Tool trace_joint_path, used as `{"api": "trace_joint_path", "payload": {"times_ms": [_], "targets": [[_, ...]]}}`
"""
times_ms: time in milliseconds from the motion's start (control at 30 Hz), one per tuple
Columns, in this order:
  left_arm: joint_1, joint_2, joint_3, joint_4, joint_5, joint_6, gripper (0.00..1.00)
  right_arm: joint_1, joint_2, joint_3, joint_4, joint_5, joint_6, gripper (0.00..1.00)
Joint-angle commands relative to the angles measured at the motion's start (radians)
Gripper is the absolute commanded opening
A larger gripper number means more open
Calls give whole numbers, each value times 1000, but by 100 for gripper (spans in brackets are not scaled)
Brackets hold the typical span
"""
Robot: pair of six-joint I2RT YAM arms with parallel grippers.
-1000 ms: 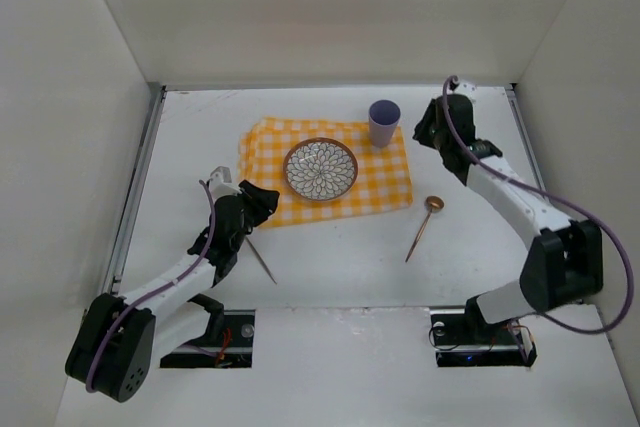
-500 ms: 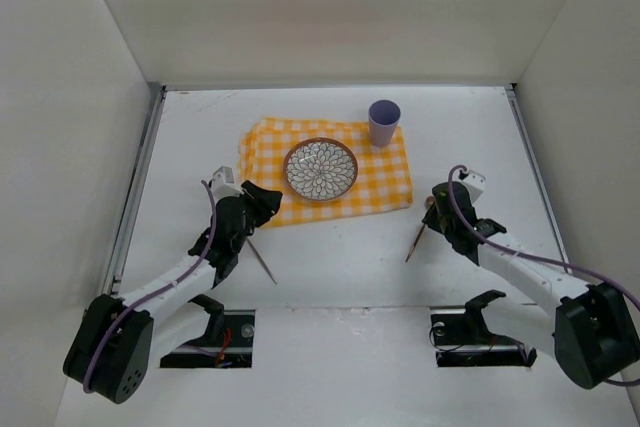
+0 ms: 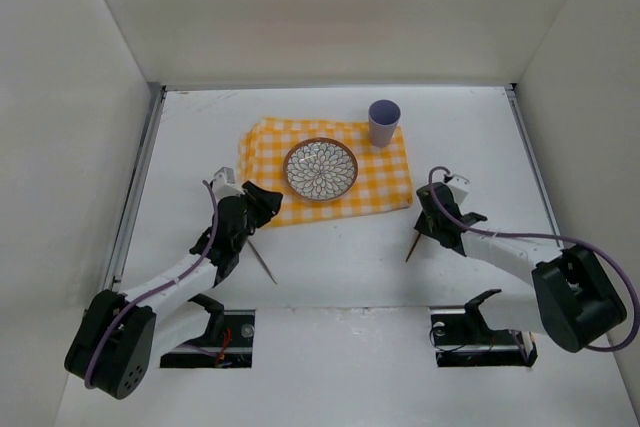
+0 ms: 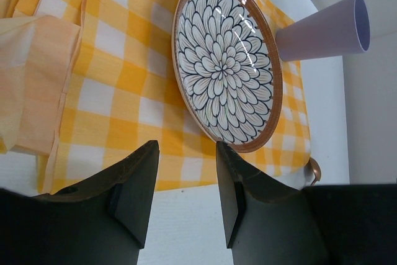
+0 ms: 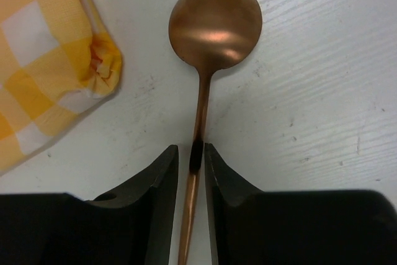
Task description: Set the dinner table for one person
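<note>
I am looking at the dinner table (image 3: 340,267), a flat white top with white walls around it. On the left side my left gripper (image 3: 262,197) hovers above the table, just at the near left corner of the checked place mat (image 3: 385,182). In the left wrist view its fingers (image 4: 139,184) stand partly open and there is nothing between them; past them I see the mat and the plate. A thin dark utensil (image 3: 263,260) lies on the bare table close to this arm, and no finger touches it. The orange-yellow-and-white place mat lies flat in the far middle of the table. The flower-patterned plate (image 3: 320,169) rests on its centre, and the lilac cup (image 3: 384,122) stands upright at its far right corner. To the right of the mat, on the bare table, lies the copper spoon (image 5: 215,23) with its bowl near the mat's corner. My right gripper (image 5: 191,148) is down over it. Its fingers are narrow, one on each side of the handle, and I cannot tell if they press it.
</note>
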Motion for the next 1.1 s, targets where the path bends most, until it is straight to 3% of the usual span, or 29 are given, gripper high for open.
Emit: {"api": "trace_joint_path", "payload": {"times_ms": [0, 267, 667, 867, 1067], "targets": [[10, -17, -4, 49, 3, -6, 40, 7, 12, 51, 56, 17, -6, 28], [30, 12, -4, 54, 22, -12, 40, -7, -8, 42, 43, -4, -25, 8], [27, 29, 2, 63, 17, -7, 40, 74, -194, 172, -109, 19, -116, 7], [29, 22, -3, 71, 25, -10, 40, 216, -33, 352, -57, -67, -241, 7], [39, 23, -4, 71, 32, -12, 40, 214, 169, 456, 44, -147, -305, 7]]}}
